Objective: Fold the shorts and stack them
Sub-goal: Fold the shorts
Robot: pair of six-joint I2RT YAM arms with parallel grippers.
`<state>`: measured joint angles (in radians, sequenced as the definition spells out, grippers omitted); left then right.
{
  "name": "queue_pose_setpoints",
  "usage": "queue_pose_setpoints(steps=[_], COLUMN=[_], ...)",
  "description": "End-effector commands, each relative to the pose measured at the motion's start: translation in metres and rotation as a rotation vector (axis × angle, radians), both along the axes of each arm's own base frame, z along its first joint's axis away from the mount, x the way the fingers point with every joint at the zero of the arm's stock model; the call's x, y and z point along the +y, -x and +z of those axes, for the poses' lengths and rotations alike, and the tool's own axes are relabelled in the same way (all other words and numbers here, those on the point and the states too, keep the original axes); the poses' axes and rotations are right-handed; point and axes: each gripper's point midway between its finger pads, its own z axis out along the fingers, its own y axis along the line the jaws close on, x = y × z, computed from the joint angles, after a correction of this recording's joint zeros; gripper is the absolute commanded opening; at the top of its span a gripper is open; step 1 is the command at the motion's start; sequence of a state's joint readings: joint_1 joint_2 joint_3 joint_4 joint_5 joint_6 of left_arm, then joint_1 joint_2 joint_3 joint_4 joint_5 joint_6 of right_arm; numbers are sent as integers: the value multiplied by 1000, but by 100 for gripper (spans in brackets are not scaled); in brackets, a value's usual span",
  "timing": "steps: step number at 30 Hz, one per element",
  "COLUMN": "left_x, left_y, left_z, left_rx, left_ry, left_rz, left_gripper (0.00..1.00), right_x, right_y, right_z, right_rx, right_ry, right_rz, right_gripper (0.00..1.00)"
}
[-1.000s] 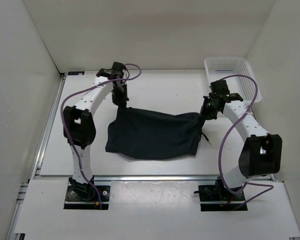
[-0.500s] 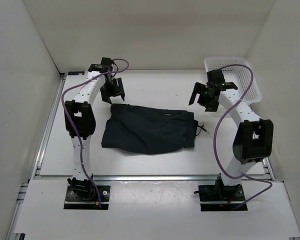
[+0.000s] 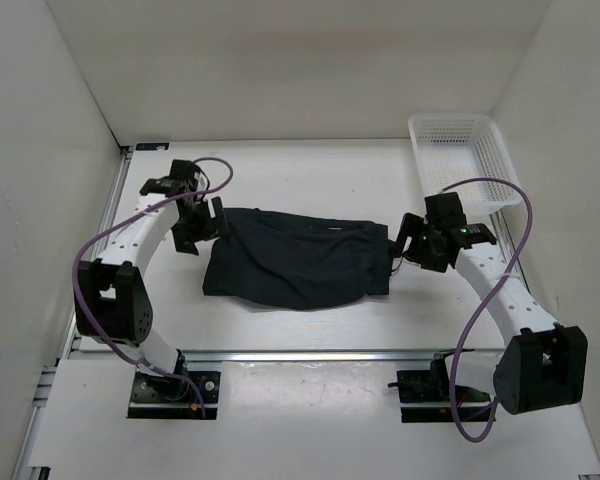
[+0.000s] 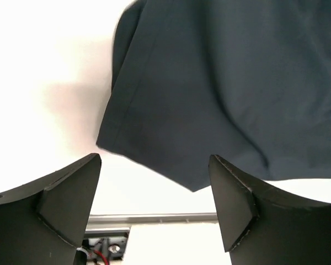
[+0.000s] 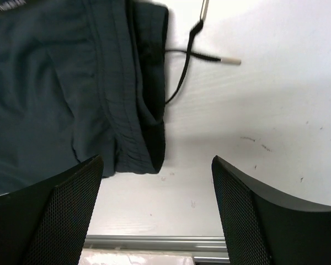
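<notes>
The dark navy shorts [image 3: 300, 260] lie flat and spread across the middle of the table, waistband to the right. My left gripper [image 3: 198, 226] is open just off their left end; the left wrist view shows a hem corner of the shorts [image 4: 209, 83] ahead of the left gripper [image 4: 154, 160], with nothing held. My right gripper [image 3: 416, 246] is open just off their right end. In the right wrist view the shorts' gathered waistband [image 5: 138, 110] and a loose drawstring [image 5: 183, 72] lie ahead of the empty right gripper [image 5: 157, 158].
A white mesh basket [image 3: 450, 119] stands at the back right corner of the table. A metal rail [image 3: 300, 352] runs along the table's near edge. White walls close in the left, back and right sides.
Both grippers opened and let go of the shorts, which dropped flat onto the table. Both arms then lifted away and came back down beside the shorts' left and right ends.
</notes>
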<state>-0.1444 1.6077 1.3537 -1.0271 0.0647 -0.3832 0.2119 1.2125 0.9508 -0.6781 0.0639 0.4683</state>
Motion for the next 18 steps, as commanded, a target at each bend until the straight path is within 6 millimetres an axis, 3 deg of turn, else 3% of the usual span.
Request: queue_pose_setpoints(steps=[1, 3, 7, 10, 11, 16, 18], left_x=[1, 7, 11, 3, -3, -32, -40], left_y=[11, 13, 13, 5, 1, -3, -6], left_z=[-44, -55, -78, -87, -87, -101, -101], left_rx=[70, 76, 125, 127, 120, 174, 181], left_ry=[107, 125, 161, 184, 196, 260, 282], left_rz=[59, 92, 118, 91, 75, 41, 24], left_gripper=[94, 99, 98, 89, 82, 68, 48], right_x=[7, 7, 9, 11, 11, 13, 11], right_y=[3, 3, -1, -1, -1, 2, 2], right_z=[-5, -7, 3, 6, 6, 13, 15], right_rx=[10, 19, -2, -1, -1, -10, -21], right_ry=[-36, -34, -41, -51, -51, -61, -54], right_rz=[16, 16, 31, 37, 37, 44, 38], right_gripper=[83, 83, 83, 83, 83, 83, 83])
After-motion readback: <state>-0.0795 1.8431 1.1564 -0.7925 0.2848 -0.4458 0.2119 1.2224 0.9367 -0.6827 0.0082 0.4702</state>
